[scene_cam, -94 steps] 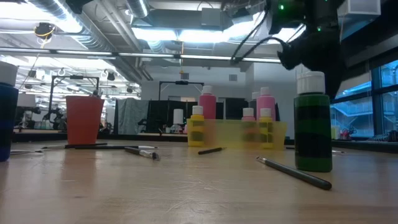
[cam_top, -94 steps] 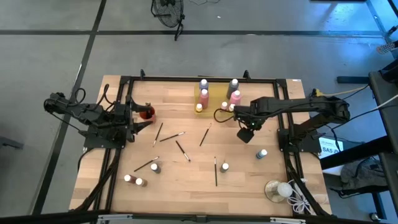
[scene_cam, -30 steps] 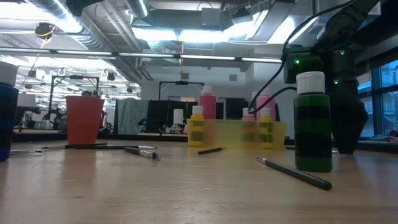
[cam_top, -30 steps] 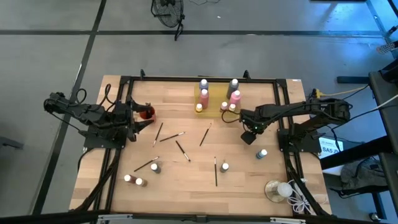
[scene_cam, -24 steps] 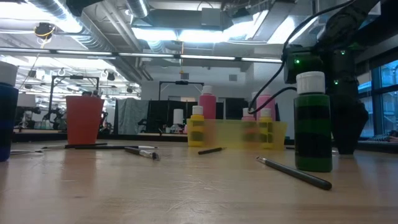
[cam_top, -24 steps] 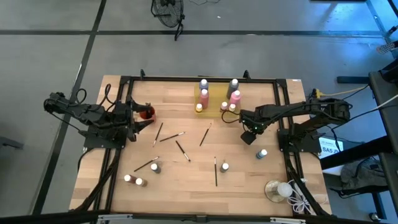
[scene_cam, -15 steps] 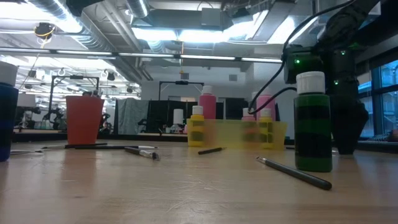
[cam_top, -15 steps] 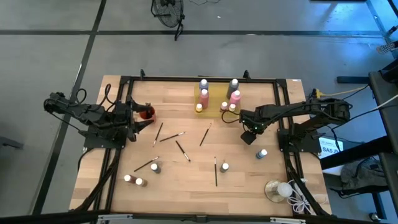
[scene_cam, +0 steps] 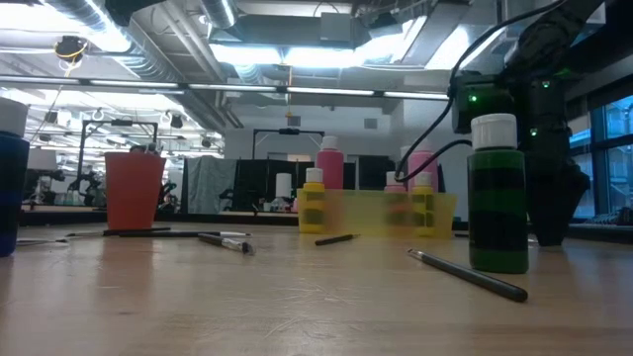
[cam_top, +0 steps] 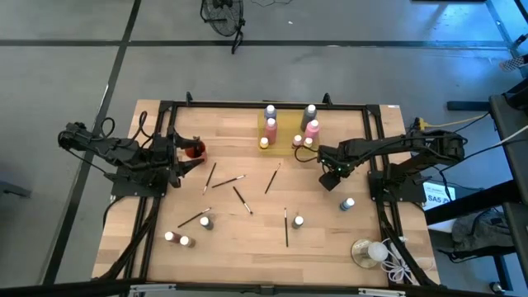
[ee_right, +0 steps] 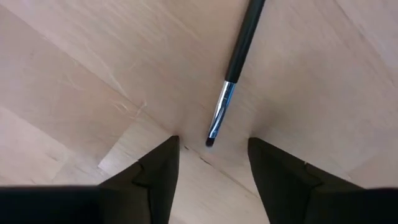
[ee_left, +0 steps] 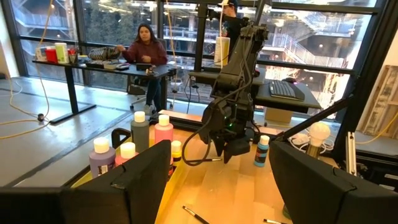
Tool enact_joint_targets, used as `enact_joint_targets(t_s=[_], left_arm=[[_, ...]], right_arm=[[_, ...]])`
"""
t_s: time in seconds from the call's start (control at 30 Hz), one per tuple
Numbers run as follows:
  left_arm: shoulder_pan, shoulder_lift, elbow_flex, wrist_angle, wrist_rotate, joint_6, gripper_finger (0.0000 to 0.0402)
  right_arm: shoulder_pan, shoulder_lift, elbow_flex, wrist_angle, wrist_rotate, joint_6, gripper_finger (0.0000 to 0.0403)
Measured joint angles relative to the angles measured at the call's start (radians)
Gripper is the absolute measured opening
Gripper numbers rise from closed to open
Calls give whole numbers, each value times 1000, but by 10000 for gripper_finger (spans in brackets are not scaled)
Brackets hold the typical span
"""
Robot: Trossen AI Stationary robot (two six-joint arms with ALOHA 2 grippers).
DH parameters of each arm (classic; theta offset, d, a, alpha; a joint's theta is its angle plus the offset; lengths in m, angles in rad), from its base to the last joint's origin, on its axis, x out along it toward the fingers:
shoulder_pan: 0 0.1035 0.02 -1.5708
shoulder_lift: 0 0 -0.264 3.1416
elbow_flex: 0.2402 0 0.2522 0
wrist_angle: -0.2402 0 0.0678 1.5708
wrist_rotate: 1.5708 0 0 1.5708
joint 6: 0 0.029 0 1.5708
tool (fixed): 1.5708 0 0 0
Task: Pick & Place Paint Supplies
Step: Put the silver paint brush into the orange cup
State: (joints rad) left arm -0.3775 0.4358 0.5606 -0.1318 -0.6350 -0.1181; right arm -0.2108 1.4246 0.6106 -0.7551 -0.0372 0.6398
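Overhead looks straight down, the low one level across; both apparently share the table (cam_top: 247, 223).

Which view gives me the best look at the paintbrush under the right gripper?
The right wrist view: the paintbrush lies on the wood, its tip between the right gripper and its open fingers. The high view hides it under that arm. In the low and left wrist views I cannot pick it out.

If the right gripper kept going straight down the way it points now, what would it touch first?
Most likely the paintbrush: its bristle tip lies between the open fingers of the right gripper, which points down at the wooden table. The fingertips look very near the wood, so they may meet the table almost together with the brush.
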Motion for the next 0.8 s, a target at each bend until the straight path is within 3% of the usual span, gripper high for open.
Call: enact_joint_targets(t_s=[0.33, 0.8], left_arm=[[0, 0, 0, 0, 0, 0, 269], [0, 0, 0, 0, 0, -3, 269]], right_arm=[[0, 0, 0, 8, 8, 0, 162], [-1, 0, 0, 22, 11, 0, 88]])
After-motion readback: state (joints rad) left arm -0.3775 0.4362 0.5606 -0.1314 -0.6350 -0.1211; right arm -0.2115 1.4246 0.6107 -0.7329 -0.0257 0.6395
